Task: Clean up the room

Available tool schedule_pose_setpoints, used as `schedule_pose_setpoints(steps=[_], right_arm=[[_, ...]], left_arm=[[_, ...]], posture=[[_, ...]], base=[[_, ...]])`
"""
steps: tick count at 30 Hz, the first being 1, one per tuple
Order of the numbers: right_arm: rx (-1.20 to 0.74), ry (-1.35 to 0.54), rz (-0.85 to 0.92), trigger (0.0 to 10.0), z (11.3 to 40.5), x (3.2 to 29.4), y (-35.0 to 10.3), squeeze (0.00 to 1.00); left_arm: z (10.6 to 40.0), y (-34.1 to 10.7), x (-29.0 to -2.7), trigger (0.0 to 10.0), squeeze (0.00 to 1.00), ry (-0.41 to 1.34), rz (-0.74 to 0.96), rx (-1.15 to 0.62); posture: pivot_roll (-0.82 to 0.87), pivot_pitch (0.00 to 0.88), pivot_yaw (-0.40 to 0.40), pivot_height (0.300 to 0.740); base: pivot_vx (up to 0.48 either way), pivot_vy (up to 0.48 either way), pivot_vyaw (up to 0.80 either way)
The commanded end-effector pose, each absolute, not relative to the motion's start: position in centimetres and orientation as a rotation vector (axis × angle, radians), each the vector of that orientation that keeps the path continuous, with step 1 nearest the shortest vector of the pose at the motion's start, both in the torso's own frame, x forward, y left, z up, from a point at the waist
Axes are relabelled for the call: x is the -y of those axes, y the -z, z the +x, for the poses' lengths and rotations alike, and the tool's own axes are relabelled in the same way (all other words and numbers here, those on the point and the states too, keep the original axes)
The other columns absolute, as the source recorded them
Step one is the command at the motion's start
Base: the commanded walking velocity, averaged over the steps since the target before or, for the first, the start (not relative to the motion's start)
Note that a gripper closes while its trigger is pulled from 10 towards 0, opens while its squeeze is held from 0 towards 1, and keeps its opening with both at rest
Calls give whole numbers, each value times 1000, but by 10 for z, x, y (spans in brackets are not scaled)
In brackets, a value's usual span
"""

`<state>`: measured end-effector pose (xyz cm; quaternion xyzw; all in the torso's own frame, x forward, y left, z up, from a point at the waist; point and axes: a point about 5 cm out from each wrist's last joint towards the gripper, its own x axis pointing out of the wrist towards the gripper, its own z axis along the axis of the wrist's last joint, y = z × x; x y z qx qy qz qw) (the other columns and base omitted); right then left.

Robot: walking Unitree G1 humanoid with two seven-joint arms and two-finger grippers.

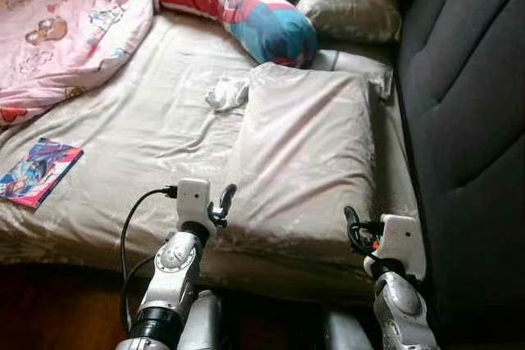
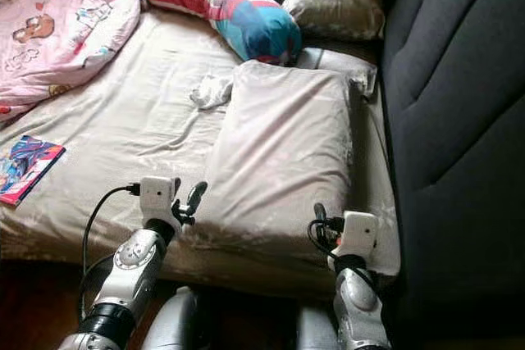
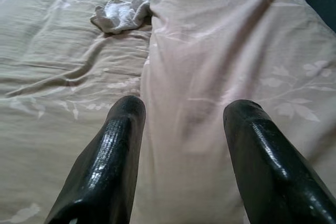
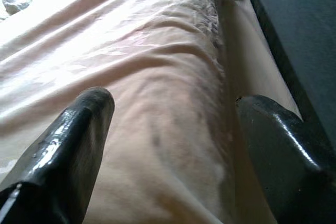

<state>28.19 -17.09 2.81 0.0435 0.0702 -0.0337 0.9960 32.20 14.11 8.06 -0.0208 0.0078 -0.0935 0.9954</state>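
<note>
A large beige pillow (image 1: 308,153) lies flat on the right side of the bed. My left gripper (image 1: 223,202) is at the pillow's near left corner, open, and in the left wrist view its fingers (image 3: 118,145) straddle the pillow's left edge (image 3: 236,51). Over at the near right corner, my right gripper (image 1: 353,219) is open too, with the pillow's long edge (image 4: 157,77) running between its fingers. Neither holds anything. A crumpled white cloth (image 1: 226,92) lies on the sheet by the pillow's far left corner.
A striped red, white and blue bolster (image 1: 238,2) and a grey pillow (image 1: 349,6) lie at the bed's far end. A pink blanket (image 1: 57,22) is bunched at far left. A colourful magazine (image 1: 37,171) lies near the left edge. A dark padded wall (image 1: 467,120) borders the right.
</note>
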Motion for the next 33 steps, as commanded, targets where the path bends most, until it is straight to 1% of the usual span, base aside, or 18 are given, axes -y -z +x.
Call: schedule_pose_setpoints(steps=[1, 14, 29, 33], right_arm=[[-160, 73, 88, 10000, 279, 171, -23, 0], [-157, 77, 90, 10000, 279, 172, -24, 0], [-154, 82, 102, 10000, 282, 173, -26, 0], [-150, 81, 116, 10000, 282, 172, -27, 0]], left_arm=[[322, -81, -141, 10000, 0, 195, -36, -17], [321, -79, -140, 10000, 0, 198, -31, -28], [321, -79, -140, 10000, 0, 199, -28, -32], [321, -79, -141, 10000, 0, 199, -29, -33]], posture=[[-139, 207, 20, 659], [-136, 220, 20, 659], [-132, 228, 18, 659], [-131, 230, 18, 659]], base=[[266, 0, 0], [271, 0, 0], [326, 0, 0], [357, 0, -714]])
